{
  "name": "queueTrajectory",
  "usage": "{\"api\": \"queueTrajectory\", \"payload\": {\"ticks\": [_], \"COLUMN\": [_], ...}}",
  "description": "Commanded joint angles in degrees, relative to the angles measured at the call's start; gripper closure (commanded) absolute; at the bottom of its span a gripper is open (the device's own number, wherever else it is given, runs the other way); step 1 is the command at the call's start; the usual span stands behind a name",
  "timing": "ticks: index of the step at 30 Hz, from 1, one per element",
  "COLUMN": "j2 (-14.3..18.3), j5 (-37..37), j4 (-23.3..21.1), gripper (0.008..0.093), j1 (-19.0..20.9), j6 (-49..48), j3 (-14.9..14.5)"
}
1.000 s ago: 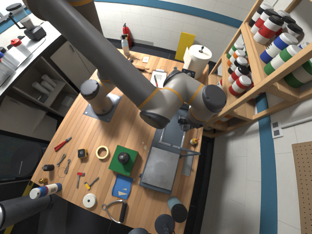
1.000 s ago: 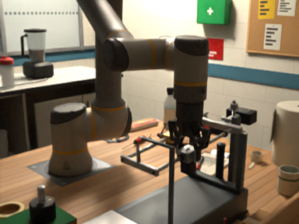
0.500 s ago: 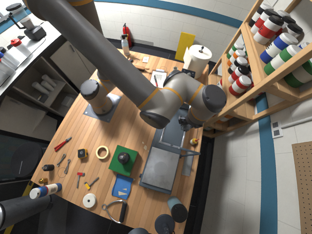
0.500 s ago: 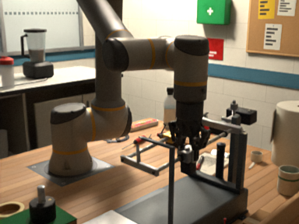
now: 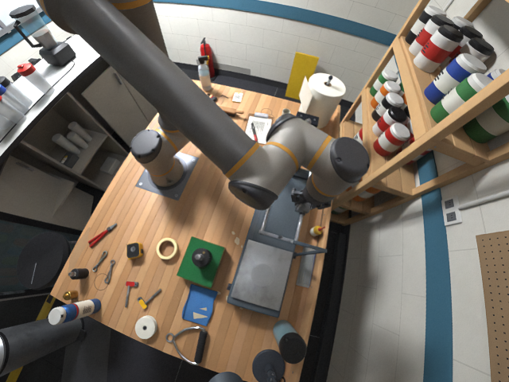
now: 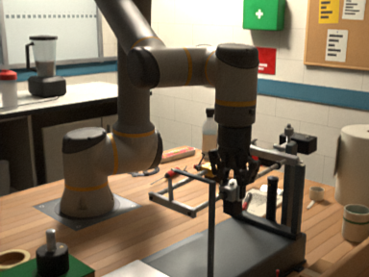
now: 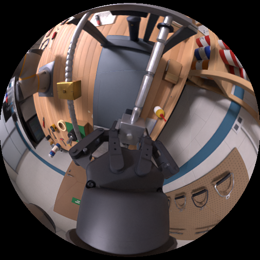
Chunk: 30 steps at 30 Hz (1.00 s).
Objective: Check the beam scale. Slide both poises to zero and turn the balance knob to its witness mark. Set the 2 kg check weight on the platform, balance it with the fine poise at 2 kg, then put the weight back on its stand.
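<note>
The silver fine poise (image 7: 129, 132) sits at the near end of the smooth silver beam (image 7: 148, 70), and my gripper (image 7: 128, 139) is closed on it from above. The brass coarse poise (image 7: 69, 89) rides the notched beam (image 7: 70, 72) to the left. Both beams run over the grey scale body (image 5: 283, 214) toward the column. The dark 2 kg check weight (image 5: 201, 257) stands upright on its green stand (image 5: 202, 262), left of the empty grey platform (image 5: 263, 274). The balance knob (image 6: 288, 130) tops the column at the beams' far end.
A wooden shelf rack (image 5: 427, 94) of striped canisters stands close to the right of my wrist. A paper roll (image 5: 325, 96) stands behind the scale. Small tools, a tape ring (image 5: 166, 248) and a blue tray (image 5: 200, 305) lie on the bench's front left.
</note>
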Motion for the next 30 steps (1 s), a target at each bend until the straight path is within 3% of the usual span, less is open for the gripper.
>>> {"api": "queueTrajectory", "payload": {"ticks": [1, 30], "j2": [-0.04, -0.46], "j5": [0.26, 0.26], "j4": [0.06, 0.44], "gripper": [0.0934, 0.0934], "j1": [0.13, 3.02], "j6": [0.05, 2.94], "j3": [0.00, 0.04]}}
